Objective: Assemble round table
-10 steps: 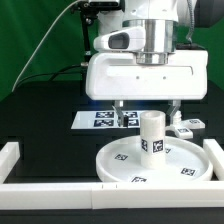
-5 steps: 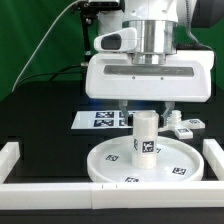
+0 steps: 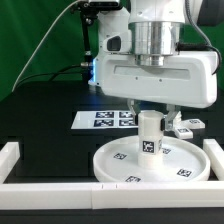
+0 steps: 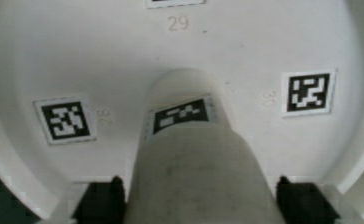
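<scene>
I see the gripper [image 3: 152, 112] with its fingers [image 4: 104, 197] clamped on the upright leg [image 3: 151, 140], no gap either side; the disc [image 3: 112, 158] rim lies well outside both.

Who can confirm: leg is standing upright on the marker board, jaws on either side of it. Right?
Not quite. The leg stands upright on the round disc, not on the marker board, which lies beyond the disc on the table. The exterior view shows this. The rest holds: the jaws of the gripper are on either side of the leg.
</scene>
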### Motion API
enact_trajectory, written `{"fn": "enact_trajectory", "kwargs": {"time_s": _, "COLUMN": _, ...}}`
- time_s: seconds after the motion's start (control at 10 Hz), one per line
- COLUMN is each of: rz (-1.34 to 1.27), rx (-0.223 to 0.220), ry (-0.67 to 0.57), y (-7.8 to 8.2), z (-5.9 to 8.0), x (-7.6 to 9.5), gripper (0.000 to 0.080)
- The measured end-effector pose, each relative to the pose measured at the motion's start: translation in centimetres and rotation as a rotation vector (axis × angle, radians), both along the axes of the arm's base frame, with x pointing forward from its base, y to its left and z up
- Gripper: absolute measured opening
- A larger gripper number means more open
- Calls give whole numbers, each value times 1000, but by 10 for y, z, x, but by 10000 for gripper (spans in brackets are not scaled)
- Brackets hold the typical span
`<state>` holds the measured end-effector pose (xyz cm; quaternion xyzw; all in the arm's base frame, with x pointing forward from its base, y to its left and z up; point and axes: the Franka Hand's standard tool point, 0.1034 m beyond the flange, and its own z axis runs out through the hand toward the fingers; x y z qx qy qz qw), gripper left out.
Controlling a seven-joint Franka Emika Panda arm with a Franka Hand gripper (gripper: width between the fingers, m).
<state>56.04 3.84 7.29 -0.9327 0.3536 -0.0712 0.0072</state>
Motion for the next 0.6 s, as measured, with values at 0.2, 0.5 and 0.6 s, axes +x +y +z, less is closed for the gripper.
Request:
{"fn": "enact_trajectory", "kwargs": {"time_s": 0.2, "rz": -246, "rx": 52, "ry": 1, "y": 2, "z": 0, "x": 0, "gripper": 409}}
{"fn": "enact_trajectory", "kwargs": {"time_s": 0.5, "rz": -579, "rx": 148, "ry": -18, "y": -2, "z": 0, "x": -1, "gripper": 410}}
{"fn": "enact_trajectory", "kwargs": {"time_s": 0.6, "rz": -660, "rx": 181, "ry": -24, "y": -8, "z": 2, "x": -2, "gripper": 412}}
